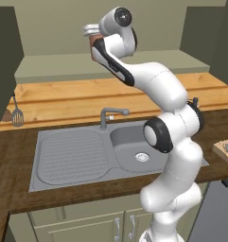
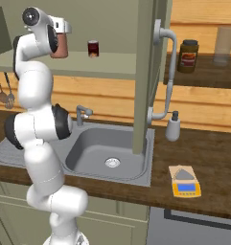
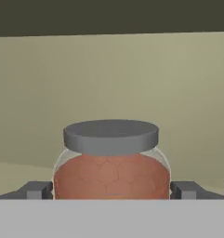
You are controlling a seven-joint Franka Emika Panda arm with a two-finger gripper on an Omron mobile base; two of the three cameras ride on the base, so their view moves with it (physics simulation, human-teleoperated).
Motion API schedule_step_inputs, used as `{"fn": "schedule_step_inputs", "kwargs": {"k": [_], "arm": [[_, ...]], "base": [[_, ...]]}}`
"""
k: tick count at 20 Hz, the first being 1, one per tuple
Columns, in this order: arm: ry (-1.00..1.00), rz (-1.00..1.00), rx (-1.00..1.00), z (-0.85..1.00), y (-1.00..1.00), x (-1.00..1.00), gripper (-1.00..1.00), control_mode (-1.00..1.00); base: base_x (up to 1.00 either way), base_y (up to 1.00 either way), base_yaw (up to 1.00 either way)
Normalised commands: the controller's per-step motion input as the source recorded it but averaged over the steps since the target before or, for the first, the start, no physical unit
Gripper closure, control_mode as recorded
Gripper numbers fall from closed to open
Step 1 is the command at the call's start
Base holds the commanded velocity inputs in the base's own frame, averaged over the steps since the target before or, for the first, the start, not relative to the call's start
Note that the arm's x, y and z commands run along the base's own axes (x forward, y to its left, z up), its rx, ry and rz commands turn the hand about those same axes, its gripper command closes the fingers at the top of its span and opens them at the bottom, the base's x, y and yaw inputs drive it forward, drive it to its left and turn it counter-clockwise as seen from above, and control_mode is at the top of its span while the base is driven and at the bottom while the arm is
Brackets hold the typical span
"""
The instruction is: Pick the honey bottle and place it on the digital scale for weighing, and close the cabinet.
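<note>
Tool (image 3: pixel 111 190): clamped on honey bottle (image 3: pixel 111 172)
Red can (image 2: pixel 93 49): three o'clock from honey bottle, right base view
Cabinet door (image 2: pixel 144 72): open, between honey bottle and digital scale (image 2: pixel 185 182)

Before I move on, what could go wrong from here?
The end effector has a fingertip at each side of the honey bottle; if the grip is loose, the rounded jar may slip. The open cabinet door stands between it and the digital scale, so a straight swing could hit the door or its handle.
</note>
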Motion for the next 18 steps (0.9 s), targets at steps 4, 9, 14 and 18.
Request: {"fn": "schedule_step_inputs", "kwargs": {"k": [4, 9, 14, 18], "arm": [[0.01, 0.0, 0.0, 0.02, 0.01, 0.05, -1.0, -1.0], [-0.04, 0.0, 0.0, 0.29, 0.0, 0.0, -1.0, -1.0], [-0.02, 0.0, 0.0, 0.17, 0.0, 0.01, -1.0, -1.0], [0.01, 0.0, 0.0, 0.0, 0.0, 0.15, -1.0, -1.0]], "base": [[0.0, 0.0, 0.0], [0.0, 0.0, 0.0], [0.0, 0.0, 0.0], [0.0, 0.0, 0.0]]}}
